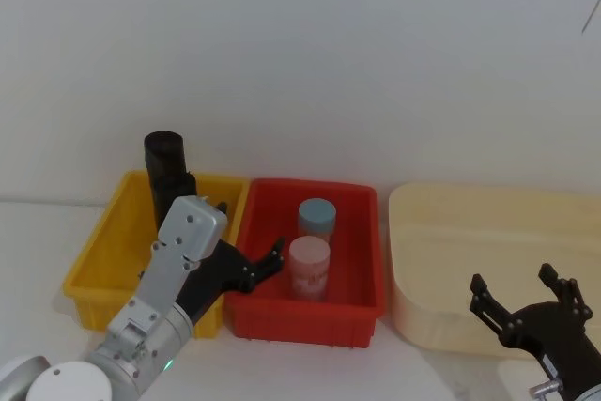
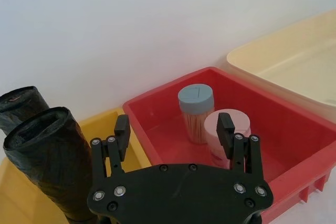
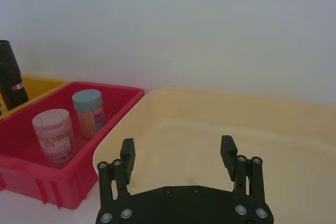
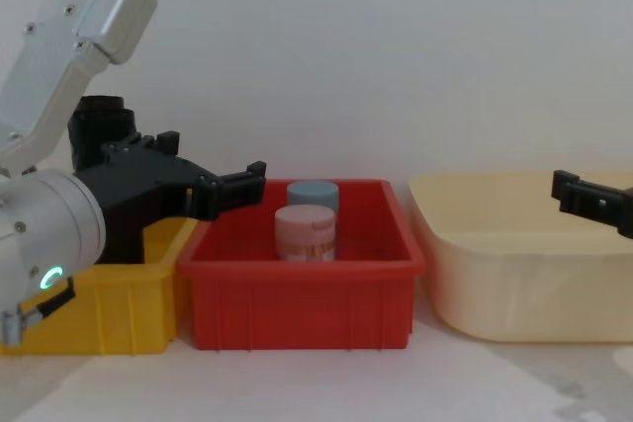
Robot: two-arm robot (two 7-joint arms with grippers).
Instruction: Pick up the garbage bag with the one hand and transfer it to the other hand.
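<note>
A plain white wall backs a pale tabletop (image 1: 38, 232) carrying three containers in a row: yellow bin (image 1: 94, 251), red bin (image 1: 310, 321), cream basin (image 1: 432, 316); the garbage bag (image 1: 167, 161) stands upright at the yellow bin's far corner, rising above the rim, which leaves its upper body free to grasp; the left hand (image 2: 174, 127), fingers spread and empty, hovers near it over the yellow-red divide, probably aligning for pickup; the right hand (image 1: 514, 281) hangs open and empty at the cream basin's near edge, well apart, presumably to receive; a pink-lidded jar (image 1: 309, 265) and a blue-lidded jar (image 1: 316, 216) occupy the red bin.

Left pincer (image 2: 174, 125) black, silver screws (image 2: 119, 190) dotting its palm; silver-grey arm casing (image 4: 87, 9), green light (image 4: 47, 277); right pincer (image 3: 177, 145) black too.
</note>
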